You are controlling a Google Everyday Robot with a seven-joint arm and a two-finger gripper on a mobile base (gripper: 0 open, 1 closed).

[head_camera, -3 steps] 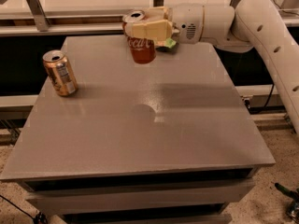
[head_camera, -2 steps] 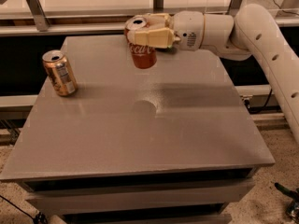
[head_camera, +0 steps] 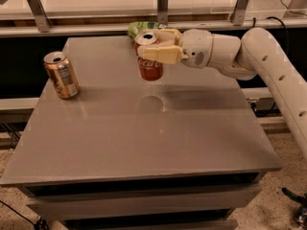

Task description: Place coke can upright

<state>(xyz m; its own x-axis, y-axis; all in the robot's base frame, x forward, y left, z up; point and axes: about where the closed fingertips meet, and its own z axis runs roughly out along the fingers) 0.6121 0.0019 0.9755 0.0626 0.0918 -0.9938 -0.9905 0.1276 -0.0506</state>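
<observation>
From my remote station: the claw (head_camera: 146,45) grips the coke can (head_camera: 150,67) around its upper half. One cream finger (head_camera: 160,54) crosses the front of the can just above the white script, and the other sits behind the rim. The can stands upright in that grip, silver top (head_camera: 146,37) facing up with the opening visible. It hangs over the far middle of the grey desk (head_camera: 144,147). Its base appears to be clear of the surface, and a faint rounded shadow (head_camera: 152,102) lies on the desk nearer the camera.

The white arm (head_camera: 268,63) reaches in from the right side, its wrist level with the can.

A gold-bronze can (head_camera: 61,74) with a white label stands upright near the desk's left edge, well apart from the claw. Something green (head_camera: 139,28) lies at the far edge of the desk, just behind the held can and partly hidden by it; I cannot tell what it is. A pale rail on metal posts (head_camera: 163,1) runs behind the desk.
</observation>
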